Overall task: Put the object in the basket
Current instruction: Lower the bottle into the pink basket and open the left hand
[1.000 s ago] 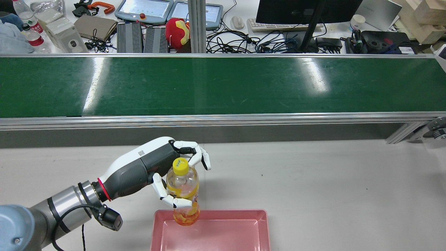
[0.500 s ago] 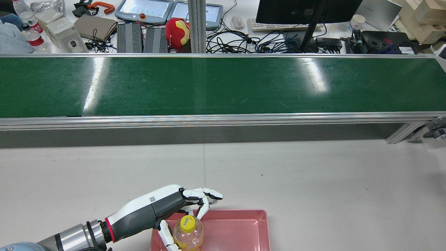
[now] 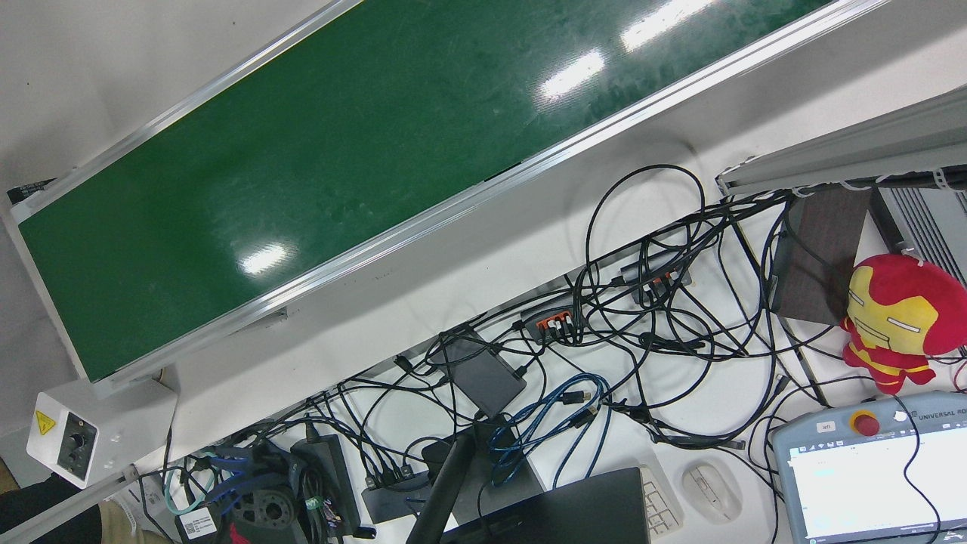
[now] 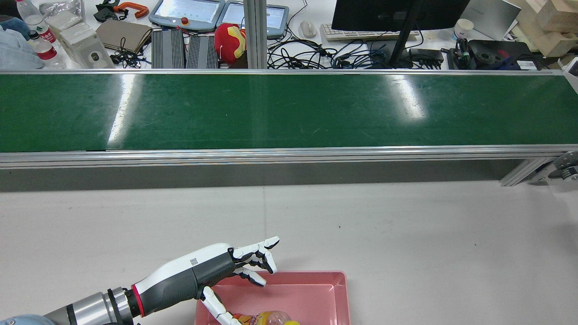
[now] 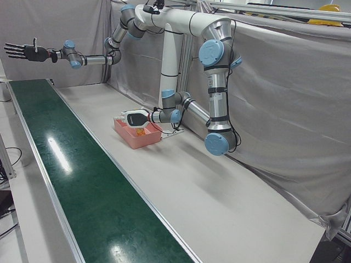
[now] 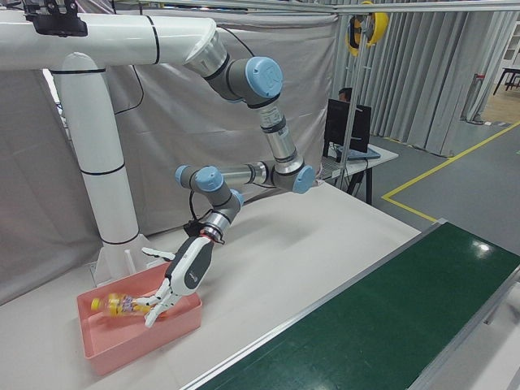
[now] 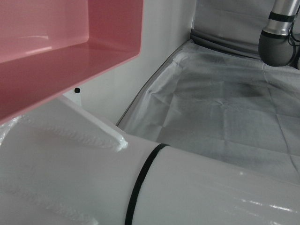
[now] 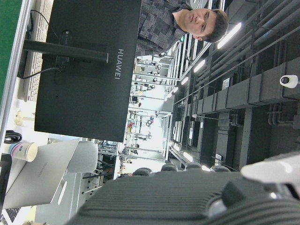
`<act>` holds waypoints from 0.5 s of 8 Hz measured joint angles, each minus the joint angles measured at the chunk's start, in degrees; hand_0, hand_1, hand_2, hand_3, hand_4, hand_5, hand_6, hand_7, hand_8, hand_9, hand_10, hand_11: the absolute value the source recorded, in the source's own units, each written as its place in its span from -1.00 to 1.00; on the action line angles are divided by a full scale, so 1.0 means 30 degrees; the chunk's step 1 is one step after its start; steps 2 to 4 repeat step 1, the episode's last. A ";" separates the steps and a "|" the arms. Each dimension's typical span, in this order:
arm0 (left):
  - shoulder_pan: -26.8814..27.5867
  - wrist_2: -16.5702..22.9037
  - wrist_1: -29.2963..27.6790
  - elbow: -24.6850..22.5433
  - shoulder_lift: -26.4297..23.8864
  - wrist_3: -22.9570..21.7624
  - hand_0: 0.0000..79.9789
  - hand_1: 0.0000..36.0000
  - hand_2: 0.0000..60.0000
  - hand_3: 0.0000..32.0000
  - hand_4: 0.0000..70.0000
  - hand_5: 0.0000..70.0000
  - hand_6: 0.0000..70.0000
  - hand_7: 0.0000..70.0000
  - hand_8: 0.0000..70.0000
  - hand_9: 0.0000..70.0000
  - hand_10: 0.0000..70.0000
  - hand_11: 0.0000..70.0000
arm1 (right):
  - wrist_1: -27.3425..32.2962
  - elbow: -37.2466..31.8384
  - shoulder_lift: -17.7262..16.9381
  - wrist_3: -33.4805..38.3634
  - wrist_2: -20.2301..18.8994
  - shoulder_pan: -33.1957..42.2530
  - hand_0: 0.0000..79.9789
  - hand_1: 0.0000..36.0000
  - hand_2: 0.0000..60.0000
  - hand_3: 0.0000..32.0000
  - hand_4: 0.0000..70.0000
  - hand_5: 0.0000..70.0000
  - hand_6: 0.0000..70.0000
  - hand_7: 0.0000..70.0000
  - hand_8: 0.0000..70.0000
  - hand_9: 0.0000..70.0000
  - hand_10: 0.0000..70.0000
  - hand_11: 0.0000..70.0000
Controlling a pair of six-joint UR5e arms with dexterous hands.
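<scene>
A clear bottle point(image 4: 270, 318) with a yellow cap and orange label lies on its side in the pink basket point(image 4: 311, 295) at the near table edge. It also shows in the right-front view point(image 6: 120, 305), inside the basket point(image 6: 146, 345). My left hand point(image 4: 235, 266) hovers over the basket's left rim, fingers spread, holding nothing; its thumb reaches down close to the bottle. The left hand also shows in the right-front view point(image 6: 180, 280). My right hand point(image 5: 22, 52) is raised high and far from the table, open with fingers spread.
A long green conveyor belt point(image 4: 289, 110) runs across the far side of the grey table point(image 4: 406, 234). Behind it is a desk with cables, monitor, teach pendants and a red plush toy point(image 4: 230, 43). The basket wall point(image 7: 70, 70) shows in the upper left corner of the left hand view.
My left hand came down and back with the bottle from above the basket's far rim, then opened. The bottle went from upright in the hand to lying in the basket.
</scene>
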 measured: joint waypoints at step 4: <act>-0.0030 0.0042 0.0042 -0.0236 -0.0005 -0.0056 0.44 0.04 -1.00 -1.00 -0.90 -0.10 -0.97 -0.95 -0.73 -0.66 -0.67 -0.46 | 0.0006 -0.0002 0.0000 0.0000 -0.0007 -0.0002 -1.00 -1.00 -1.00 -1.00 -1.00 -1.00 -1.00 -1.00 -1.00 -1.00 -1.00 -1.00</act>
